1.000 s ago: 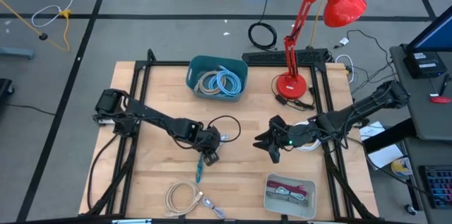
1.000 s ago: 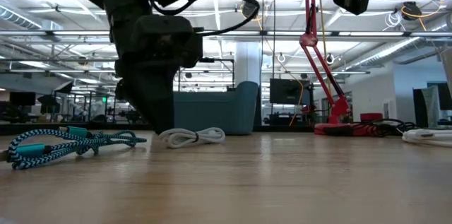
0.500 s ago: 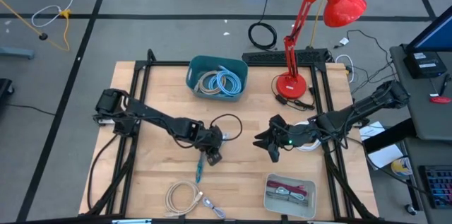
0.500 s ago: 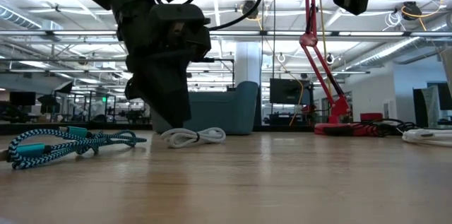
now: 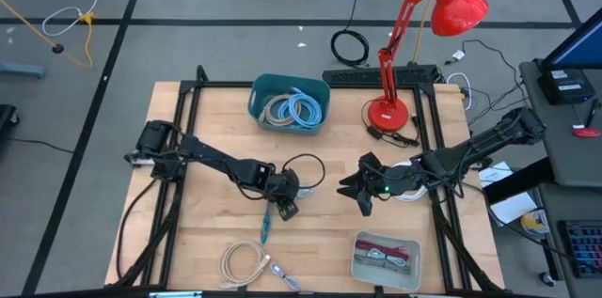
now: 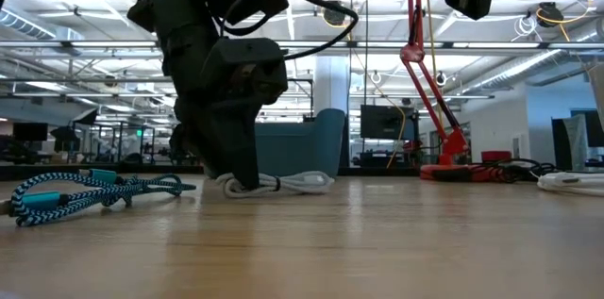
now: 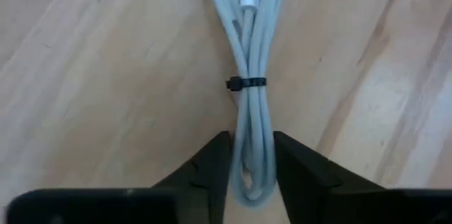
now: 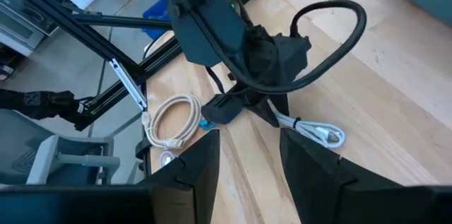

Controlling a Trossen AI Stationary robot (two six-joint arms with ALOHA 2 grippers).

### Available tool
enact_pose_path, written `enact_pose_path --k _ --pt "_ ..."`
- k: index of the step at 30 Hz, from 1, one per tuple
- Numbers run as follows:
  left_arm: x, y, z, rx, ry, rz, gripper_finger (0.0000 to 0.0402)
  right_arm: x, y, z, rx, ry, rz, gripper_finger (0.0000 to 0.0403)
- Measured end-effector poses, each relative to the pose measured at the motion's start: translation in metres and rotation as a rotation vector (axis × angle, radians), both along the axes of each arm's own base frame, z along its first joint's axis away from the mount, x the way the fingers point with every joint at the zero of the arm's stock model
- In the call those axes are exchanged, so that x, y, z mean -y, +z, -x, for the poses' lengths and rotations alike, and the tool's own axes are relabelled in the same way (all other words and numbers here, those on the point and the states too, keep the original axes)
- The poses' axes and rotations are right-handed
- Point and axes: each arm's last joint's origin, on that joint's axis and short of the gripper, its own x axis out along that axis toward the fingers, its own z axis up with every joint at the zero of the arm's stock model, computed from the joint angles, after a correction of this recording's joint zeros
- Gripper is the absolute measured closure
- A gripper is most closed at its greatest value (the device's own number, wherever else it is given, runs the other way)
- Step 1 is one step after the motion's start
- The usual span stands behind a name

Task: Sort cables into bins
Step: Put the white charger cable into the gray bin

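Observation:
A white cable [image 7: 247, 54], bundled with a black tie, lies flat on the wooden table near its middle [image 5: 303, 188]. My left gripper [image 7: 252, 174] stands over its looped end, pointing steeply down, with a finger on each side [image 6: 236, 162]. My right gripper [image 8: 251, 153] hovers open above the table right of centre [image 5: 360, 195] and holds nothing. A teal braided cable [image 5: 266, 227] and a beige coil [image 5: 243, 262] lie near the front edge. The dark teal bin [image 5: 259, 91] holds light blue and grey coils. The pale grey tray [image 5: 359, 242] holds maroon pieces. My left gripper has the white cable's looped end [image 7: 248, 155] between its two fingers, which lie against its two sides. The fingers come from above, slanting down. The bundle runs straight out from between them. The whole cable lies on the table.
A red desk lamp [image 5: 386, 110] stands at the back right, its black cord beside the base. More white cable [image 6: 571, 181] lies by the table's right edge under my right arm. Bare wood stretches between the two grippers and along the left side.
My left gripper has sunk to the table and shifted a little toward the right edge, coming down around the white cable. The cable has slid along the table, its free end now reaching farther to the right.

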Motion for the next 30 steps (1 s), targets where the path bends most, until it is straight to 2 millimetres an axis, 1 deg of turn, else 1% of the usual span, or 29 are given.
enact_pose_path --k 1,4,5,8,10,13,18,20,23,26,28,30 --pt "0.000 0.001 0.001 -0.002 0.001 -0.002 0.0310 0.000 0.000 0.000 0.000 0.000 0.000 0.0264" --pt "-0.004 0.006 0.002 0.004 0.000 -0.015 0.0374 0.000 0.000 0.000 0.000 0.000 0.000 0.0264" --pt "-0.005 0.008 0.003 0.008 0.003 -0.015 0.0382 0.000 0.000 0.000 0.001 -0.001 -0.001 0.0264" --pt "-0.012 0.022 0.006 0.037 0.045 -0.025 0.0380 0.000 0.000 0.000 0.004 -0.019 -0.017 0.0264" --pt "-0.014 0.043 0.008 0.124 0.068 -0.040 0.0382 0.001 0.000 0.000 0.011 -0.053 -0.016 0.0264" --pt "-0.017 0.083 0.012 0.302 0.091 -0.057 0.0384 0.003 0.003 -0.001 0.050 -0.118 -0.016 0.0264" --pt "-0.016 0.150 0.028 0.640 0.159 -0.057 0.0384 0.003 0.021 -0.007 0.237 -0.183 -0.025 0.0264" --pt "-0.015 0.172 0.036 0.755 0.183 -0.062 0.0384 0.003 0.031 -0.009 0.331 -0.215 -0.013 0.0264" --pt "-0.014 0.196 0.047 0.893 0.203 -0.062 0.0384 0.005 0.046 -0.009 0.472 -0.257 0.007 0.0264" --pt "-0.013 0.212 0.051 1.007 0.205 -0.038 0.0384 0.008 0.058 -0.013 0.599 -0.270 0.000 0.0264" --pt "-0.012 0.218 0.051 1.059 0.206 -0.027 0.0384 0.011 0.060 -0.018 0.654 -0.240 -0.023 0.0262" --pt "-0.013 0.222 0.051 1.103 0.207 -0.023 0.0384 0.014 0.057 -0.026 0.677 -0.217 -0.056 0.0255"
